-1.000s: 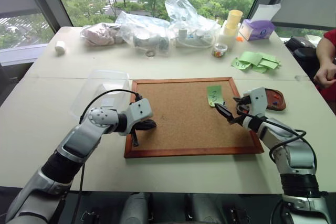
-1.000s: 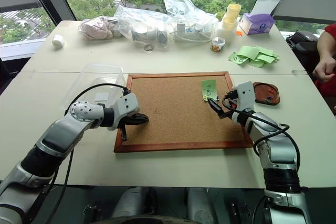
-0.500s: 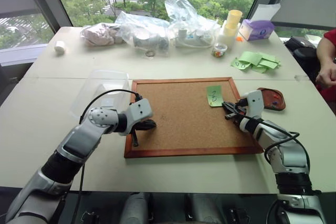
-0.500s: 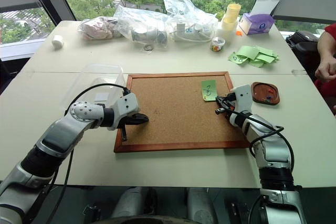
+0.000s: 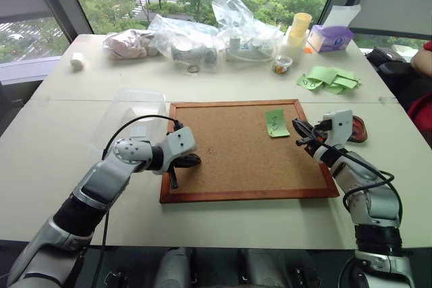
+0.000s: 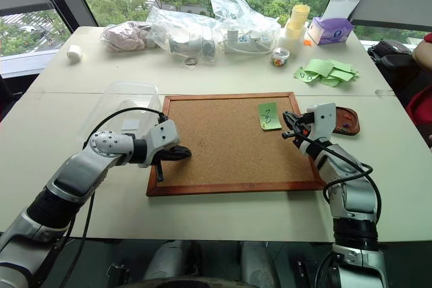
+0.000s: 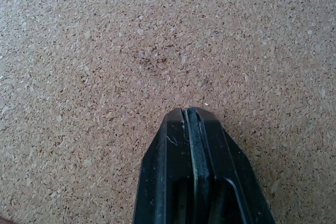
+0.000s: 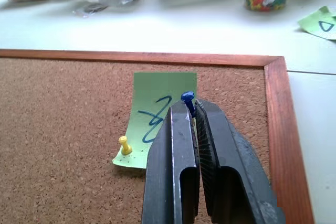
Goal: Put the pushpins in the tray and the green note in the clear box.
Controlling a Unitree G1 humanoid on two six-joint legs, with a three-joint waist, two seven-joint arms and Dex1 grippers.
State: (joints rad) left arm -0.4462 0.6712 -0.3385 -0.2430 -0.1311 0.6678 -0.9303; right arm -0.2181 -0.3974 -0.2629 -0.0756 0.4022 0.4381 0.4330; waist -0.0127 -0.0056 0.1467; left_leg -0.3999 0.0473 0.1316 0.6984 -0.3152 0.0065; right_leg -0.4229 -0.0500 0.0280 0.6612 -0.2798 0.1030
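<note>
Your green note (image 8: 159, 114) is lying near the corkboard's (image 5: 236, 150) far right corner, a yellow pin (image 8: 124, 145) sticking in its lower edge. Your right gripper (image 8: 192, 107) is pinching a blue pushpin (image 8: 188, 98) over it. The tray (image 5: 358, 130) is sitting just off the corkboard's right frame, half hidden. Your left gripper (image 7: 190, 116) is hanging pressed together over bare cork.

Corkboard (image 5: 236, 146) – rough speckled cork, smooth reddish wood frame; green note (image 8: 157, 111) – matt paper; blue pushpin (image 8: 187, 98) – glossy plastic.

note (image 5: 275, 123) on corkboard (image 5: 229, 166), tray (image 5: 358, 130) right
</note>
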